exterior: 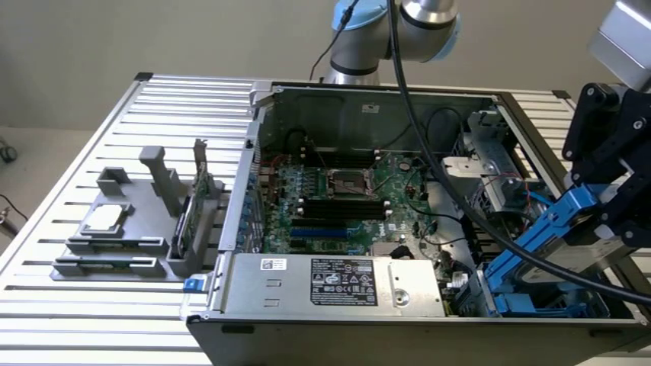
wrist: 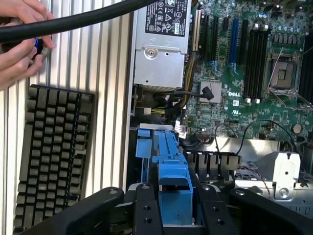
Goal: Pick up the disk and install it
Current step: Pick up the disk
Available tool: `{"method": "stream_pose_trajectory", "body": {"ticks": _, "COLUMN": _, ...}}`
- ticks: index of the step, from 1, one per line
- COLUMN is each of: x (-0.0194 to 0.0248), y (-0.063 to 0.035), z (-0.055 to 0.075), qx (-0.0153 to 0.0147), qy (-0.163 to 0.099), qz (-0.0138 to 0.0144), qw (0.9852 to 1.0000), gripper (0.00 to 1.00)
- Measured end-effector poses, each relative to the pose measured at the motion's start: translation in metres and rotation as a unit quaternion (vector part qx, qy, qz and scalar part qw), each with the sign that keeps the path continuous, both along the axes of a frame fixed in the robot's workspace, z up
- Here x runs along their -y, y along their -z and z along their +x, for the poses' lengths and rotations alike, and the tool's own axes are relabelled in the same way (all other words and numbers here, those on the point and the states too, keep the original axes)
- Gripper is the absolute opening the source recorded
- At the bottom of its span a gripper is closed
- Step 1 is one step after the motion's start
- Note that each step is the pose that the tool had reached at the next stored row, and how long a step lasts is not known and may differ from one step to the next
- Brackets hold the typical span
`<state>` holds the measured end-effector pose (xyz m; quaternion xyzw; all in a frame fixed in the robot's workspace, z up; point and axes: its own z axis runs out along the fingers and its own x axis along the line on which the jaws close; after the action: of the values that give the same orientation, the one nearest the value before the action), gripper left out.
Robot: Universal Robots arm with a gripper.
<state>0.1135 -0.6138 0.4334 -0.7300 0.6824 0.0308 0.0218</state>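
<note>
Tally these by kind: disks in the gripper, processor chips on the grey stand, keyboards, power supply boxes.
disk: 1
processor chip: 1
keyboard: 1
power supply box: 1
Total: 4

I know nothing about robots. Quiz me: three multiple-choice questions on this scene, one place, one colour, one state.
1. Where is the small square silver processor chip? A in the motherboard socket; B on the keyboard; C on the grey plastic holder.
2. What colour are the rails of the flat silver-grey metal disk? A blue; B red; C yellow.
3. The black gripper is: A open, empty; B shut on the disk; C shut on a cable.
C: it lies on the holder. A: the rails look bright blue. B: its fingers clamp the disk.
</note>
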Motion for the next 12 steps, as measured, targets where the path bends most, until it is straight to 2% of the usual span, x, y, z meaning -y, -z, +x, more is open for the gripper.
{"method": "stream_pose_trajectory", "body": {"ticks": 12, "x": 0.0000, "y": 0.0028, "z": 0.0001, "qx": 0.0006, "qy": -0.005, "qz": 0.0001, "qw": 1.0000, "gripper": 0.33}}
